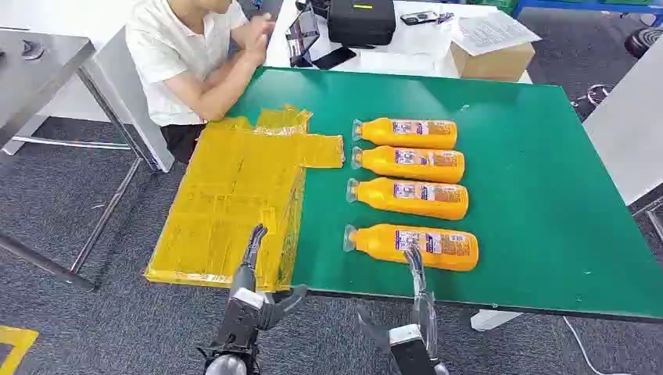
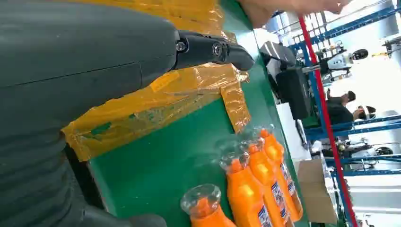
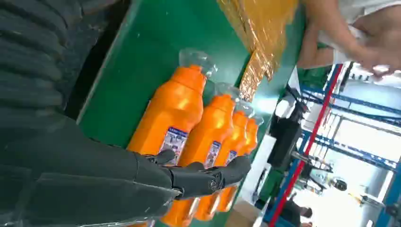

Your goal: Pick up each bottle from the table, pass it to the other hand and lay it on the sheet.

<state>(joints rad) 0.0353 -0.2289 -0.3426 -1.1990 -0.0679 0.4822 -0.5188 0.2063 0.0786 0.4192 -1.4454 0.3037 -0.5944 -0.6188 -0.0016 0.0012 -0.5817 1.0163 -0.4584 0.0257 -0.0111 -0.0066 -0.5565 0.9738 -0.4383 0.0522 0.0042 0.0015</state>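
1. While both arms reach in from the near edge of the green worktop point(image 1: 532, 195), the left hand point(image 1: 252, 269) holds nothing, its fingers stretched out over the near part of the yellow sheet point(image 1: 227, 203) and its thumb spread off to the side.
2. Equally empty, the right hand point(image 1: 417, 289) has its fingers extended over the nearest bottle point(image 1: 414, 246), thumb held apart; they do not touch it.
3. Four orange bottles lie on their sides in a row running away from the right hand, clear caps pointing toward the sheet: the second bottle point(image 1: 410, 198), third bottle point(image 1: 410, 163) and farthest bottle point(image 1: 406, 133) lie beyond the nearest.
4. Beyond the left hand, at the sheet's far side, a person point(image 1: 188, 55) in a white shirt sits with elbows on the worktop.
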